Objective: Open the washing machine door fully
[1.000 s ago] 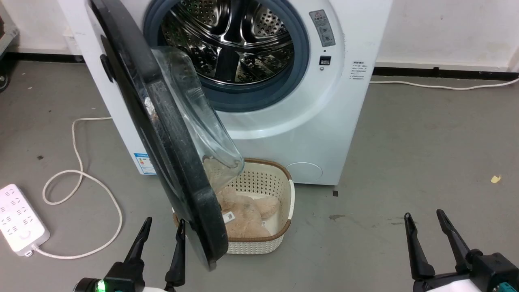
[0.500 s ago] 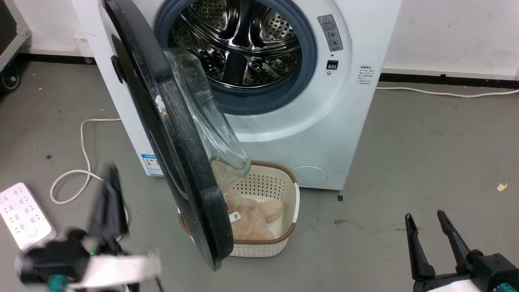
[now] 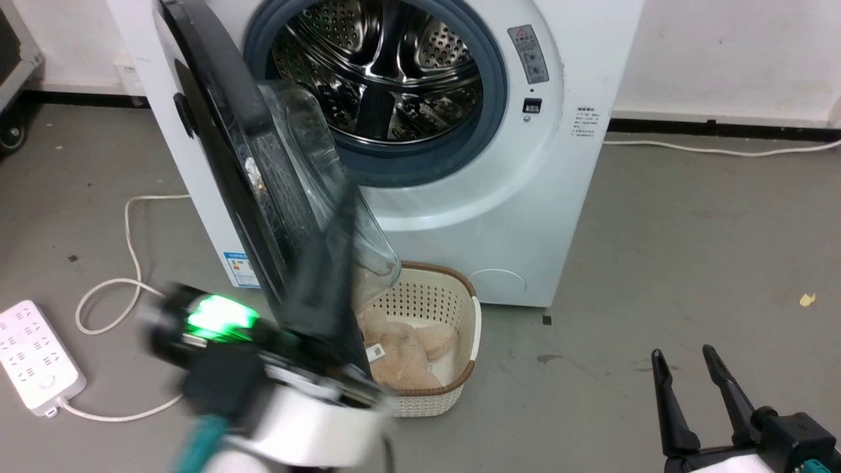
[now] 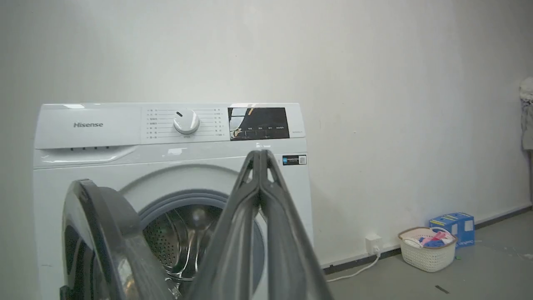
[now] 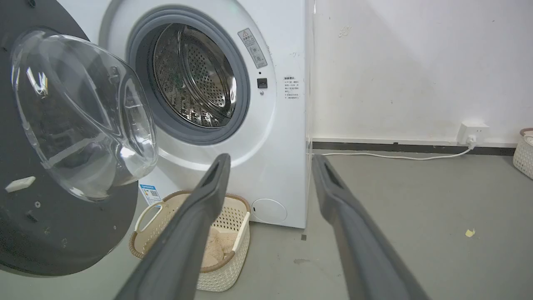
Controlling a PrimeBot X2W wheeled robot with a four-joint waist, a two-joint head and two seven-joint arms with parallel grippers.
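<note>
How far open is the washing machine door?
Open wide: the washing machine door stands out from the front, leaving the steel drum bare. Whether it opens further: cannot tell.

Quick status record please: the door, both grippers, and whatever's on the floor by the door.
door: washing machine door partly open, not yet swung fully back
left: left gripper shut, empty, in front of the door; contact unclear, blurred in head view
right: right gripper open, empty, well apart from the door
floor: basket by the door's lower edge, holding a beige plush item

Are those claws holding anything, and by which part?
Nothing. The left gripper is shut empty by the washing machine door; the right gripper is open, empty.
</note>
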